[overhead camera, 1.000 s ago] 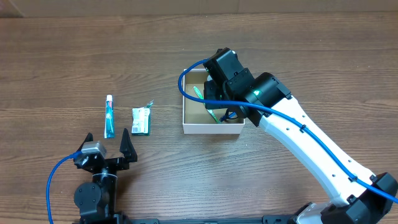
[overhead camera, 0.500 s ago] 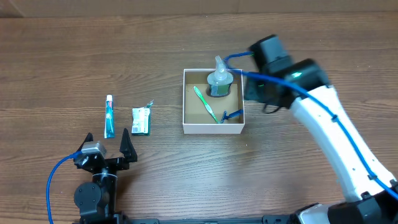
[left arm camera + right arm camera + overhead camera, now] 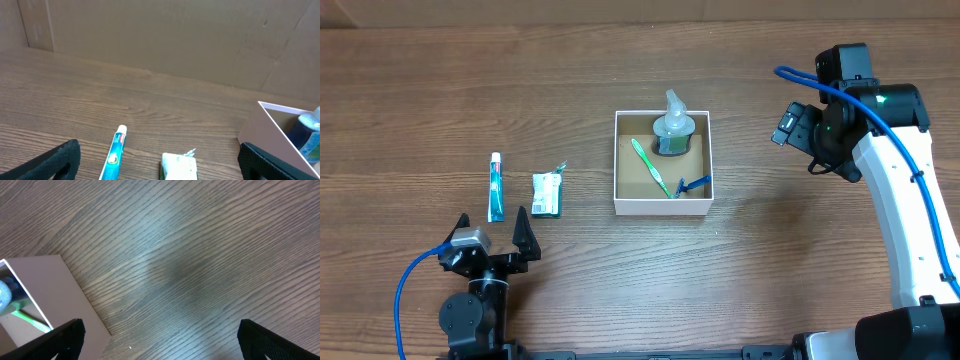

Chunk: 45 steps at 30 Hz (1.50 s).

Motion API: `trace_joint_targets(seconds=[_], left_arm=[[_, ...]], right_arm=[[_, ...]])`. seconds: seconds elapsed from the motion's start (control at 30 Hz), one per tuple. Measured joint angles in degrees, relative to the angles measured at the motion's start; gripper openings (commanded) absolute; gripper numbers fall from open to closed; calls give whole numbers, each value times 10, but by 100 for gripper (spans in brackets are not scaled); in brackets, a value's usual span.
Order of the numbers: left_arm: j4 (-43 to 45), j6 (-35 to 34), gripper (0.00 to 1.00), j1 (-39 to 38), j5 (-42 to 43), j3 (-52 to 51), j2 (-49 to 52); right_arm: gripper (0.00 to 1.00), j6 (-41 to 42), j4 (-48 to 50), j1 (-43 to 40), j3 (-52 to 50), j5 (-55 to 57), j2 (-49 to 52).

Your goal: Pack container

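Observation:
The container (image 3: 663, 207), a square white-walled box with a brown bottom, sits mid-table. Inside it lie a green toothbrush (image 3: 650, 167) and a blue razor (image 3: 694, 185), and a clear bottle (image 3: 673, 127) stands at the back. My right gripper (image 3: 798, 128) hangs open and empty above bare table to the container's right; its wrist view shows the container's wall (image 3: 65, 295) at the left. A toothpaste tube (image 3: 496, 187) and a green-white packet (image 3: 548, 194) lie to the left. My left gripper (image 3: 493, 222) stands open just in front of them, holding nothing.
In the left wrist view the toothpaste tube (image 3: 114, 152) and the packet (image 3: 178, 167) lie between the open fingers, with the container (image 3: 270, 130) at the right. A cardboard wall (image 3: 160, 35) bounds the table's far side.
My right gripper opened, left the bottle standing in the container, and swung away to the right. The left arm has not moved.

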Motion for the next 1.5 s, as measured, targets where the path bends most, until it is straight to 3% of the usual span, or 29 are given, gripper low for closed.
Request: trace_joint_targets(seconds=[0.43,0.5,0.73,0.83,0.93,1.13,1.33,1.5], left_arm=[[2,-15,100,0,21,0,0],[5,-65,100,0,60,0,0],[24,-335,100,0,217,0,0],[103,-385,100,0,294,0,0],[109,-395,100,0,367,38,0],[-139,-309,100,0,393,304,56],[-469,-177,100,0,349,619,286],[-573,-96,100,0,274,781,499]], right_arm=[[100,0,0,0,0,0,0],[100,0,0,0,0,0,0],[100,0,0,0,0,0,0],[100,0,0,0,0,0,0],[100,0,0,0,0,0,0],[100,0,0,0,0,0,0],[100,0,0,0,-1,0,0],[100,0,0,0,-1,0,0]])
